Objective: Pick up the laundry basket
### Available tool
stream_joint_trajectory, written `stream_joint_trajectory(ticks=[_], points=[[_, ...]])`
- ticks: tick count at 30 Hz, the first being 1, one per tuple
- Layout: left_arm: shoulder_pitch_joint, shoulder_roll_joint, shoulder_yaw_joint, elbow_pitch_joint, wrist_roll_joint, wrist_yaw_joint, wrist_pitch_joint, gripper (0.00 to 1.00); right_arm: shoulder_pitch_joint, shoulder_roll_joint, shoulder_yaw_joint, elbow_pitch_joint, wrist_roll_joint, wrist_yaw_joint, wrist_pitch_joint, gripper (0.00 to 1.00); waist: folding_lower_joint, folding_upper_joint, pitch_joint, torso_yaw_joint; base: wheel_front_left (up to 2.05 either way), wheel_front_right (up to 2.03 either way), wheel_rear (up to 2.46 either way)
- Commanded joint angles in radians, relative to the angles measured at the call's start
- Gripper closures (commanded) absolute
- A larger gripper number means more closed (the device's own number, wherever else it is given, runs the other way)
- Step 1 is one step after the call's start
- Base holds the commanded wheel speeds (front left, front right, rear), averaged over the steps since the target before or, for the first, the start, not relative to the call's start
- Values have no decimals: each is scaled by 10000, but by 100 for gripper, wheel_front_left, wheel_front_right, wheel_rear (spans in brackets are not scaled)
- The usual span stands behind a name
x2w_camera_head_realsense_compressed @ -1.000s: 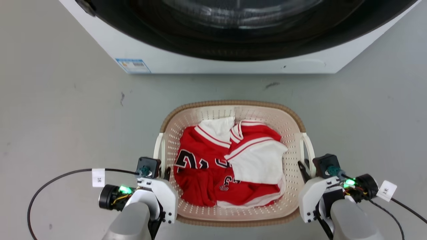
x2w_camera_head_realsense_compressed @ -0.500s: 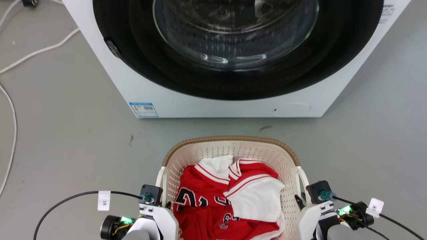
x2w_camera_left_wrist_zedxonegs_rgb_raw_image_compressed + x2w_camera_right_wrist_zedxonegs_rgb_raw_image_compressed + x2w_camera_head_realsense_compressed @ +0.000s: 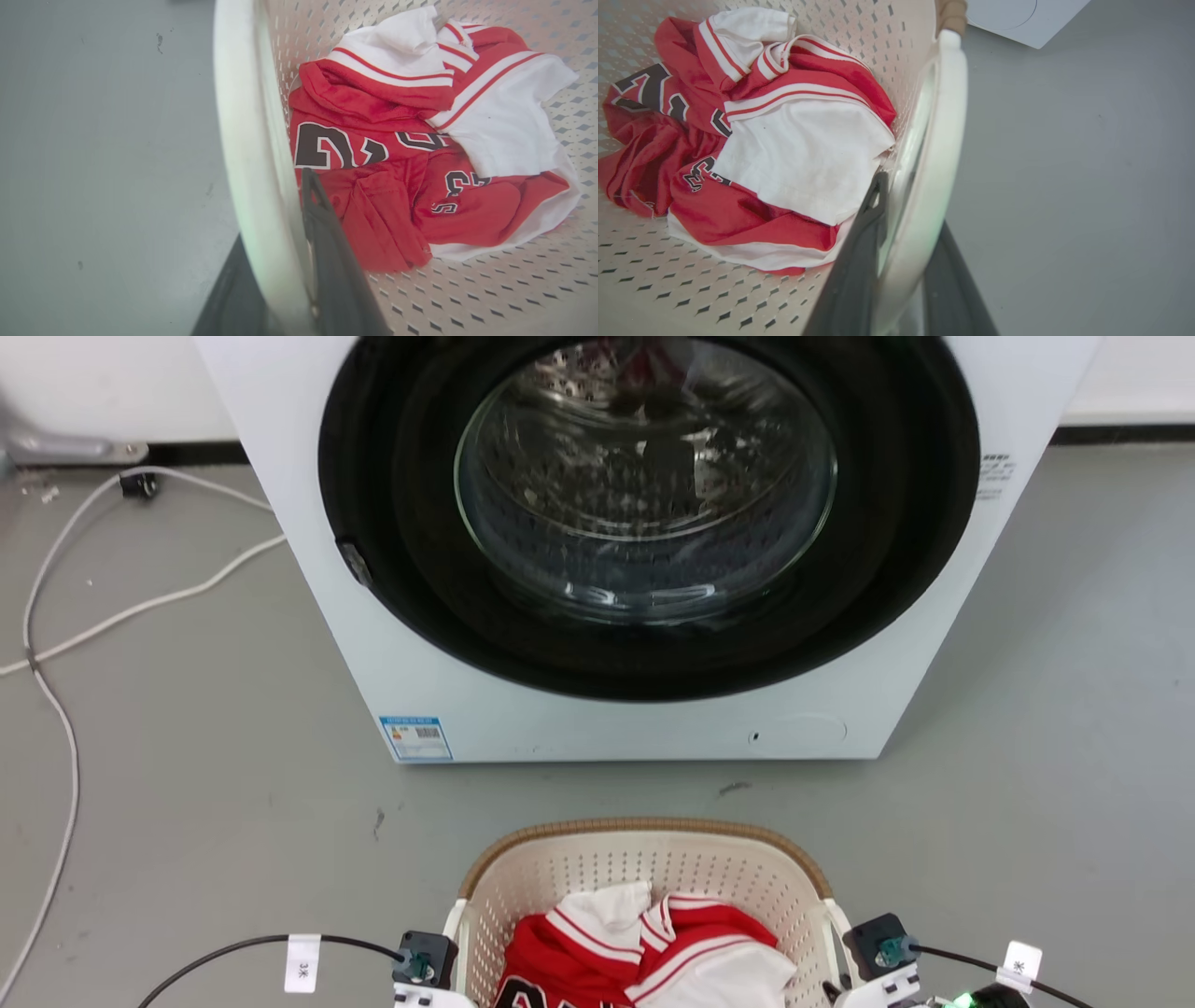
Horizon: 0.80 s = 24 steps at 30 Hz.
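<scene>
Step in hand: the lift, with both grips made. Your left gripper [image 3: 273, 205] straddles the left loop handle [image 3: 243, 140] of the laundry basket [image 3: 644, 825], one dark finger inside the wall and one outside, pinching the white bar. Your right gripper [image 3: 911, 200] is clamped the same way on the right loop handle [image 3: 945, 116].

Location: the basket lies low and centred in the head view, directly in front of the washer [image 3: 597, 733] and apart from it, with a strip of grey floor [image 3: 187, 803] between. Whether its base is clear of the floor cannot be told.

Next move, in my judgement: raise both arms together and level. The handles look smooth and narrow, so uneven lift could let one slide through the fingers.

Condition: cream perforated walls and a brown woven-look rim, with no damage visible. It holds crumpled red and white jerseys [image 3: 373, 154] heaped loosely on the bottom.
</scene>
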<state>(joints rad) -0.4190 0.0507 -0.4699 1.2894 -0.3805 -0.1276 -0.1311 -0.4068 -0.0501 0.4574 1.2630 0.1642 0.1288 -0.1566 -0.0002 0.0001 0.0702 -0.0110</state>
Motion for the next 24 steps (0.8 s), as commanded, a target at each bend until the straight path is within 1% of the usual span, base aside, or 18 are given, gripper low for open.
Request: stream_joint_trajectory(ticks=[1,12,24], points=[[61,-7,-129,-101,-120,-40,14,100,243,-1,275,41,98,35,126,100,2,-1,-374,-30,0,0,0],[399,56,-642,-86,-675,-43,317,100,484,8,1039,70,666,41,405,100,2,-1,-898,-90,0,0,0],[577,169,-1098,-76,-1196,-43,347,100,626,8,1328,197,996,43,522,100,2,-1,-1157,-125,0,0,0]])
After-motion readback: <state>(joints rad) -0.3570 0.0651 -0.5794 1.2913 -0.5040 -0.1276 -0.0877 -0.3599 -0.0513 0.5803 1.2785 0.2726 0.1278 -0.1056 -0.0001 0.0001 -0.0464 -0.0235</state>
